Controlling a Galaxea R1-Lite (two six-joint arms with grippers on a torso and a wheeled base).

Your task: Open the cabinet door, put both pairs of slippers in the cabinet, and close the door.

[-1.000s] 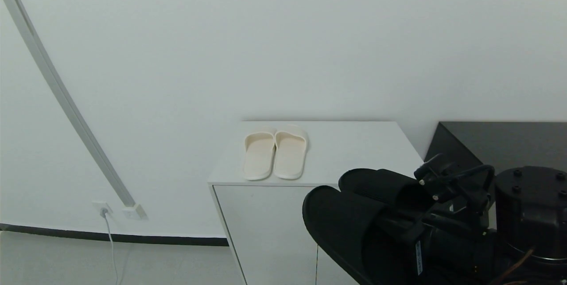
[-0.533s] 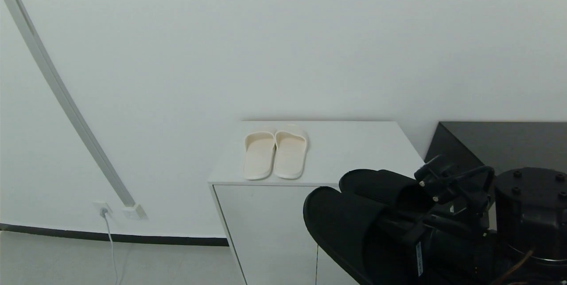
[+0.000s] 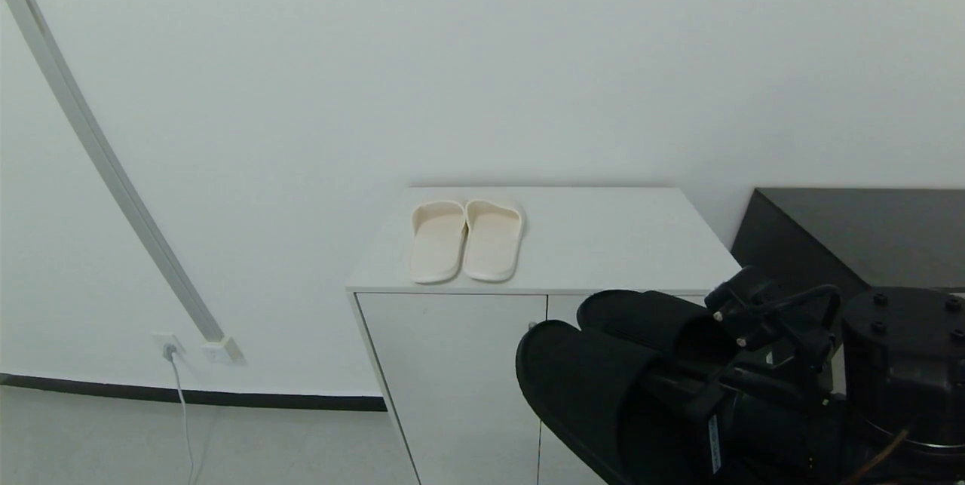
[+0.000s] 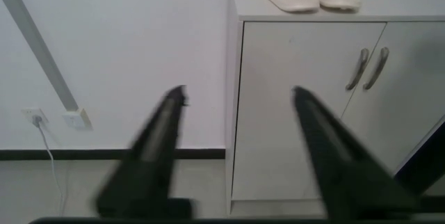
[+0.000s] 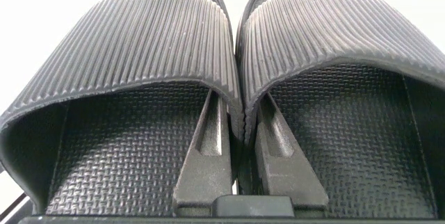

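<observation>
We are seeing two pairs of slippers, four in all. Our right gripper (image 5: 240, 116) is pinching the two black slippers (image 3: 603, 364) together in the air before the cabinet (image 3: 452, 372), one finger inside each strap. The two cream slippers (image 3: 466, 240) are lying side by side on the cabinet top, at 10 o'clock from the black pair. Both doors are sitting closed, their two handles (image 4: 358, 69) adjacent. Our left gripper (image 4: 236, 95) is hanging wide open, empty.

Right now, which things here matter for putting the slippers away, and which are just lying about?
Job: black slippers, gripped in the right hand; cream slippers on the cabinet; cabinet doors, shut.
Just there: wall socket and cable; grey rail; dark surface.
</observation>
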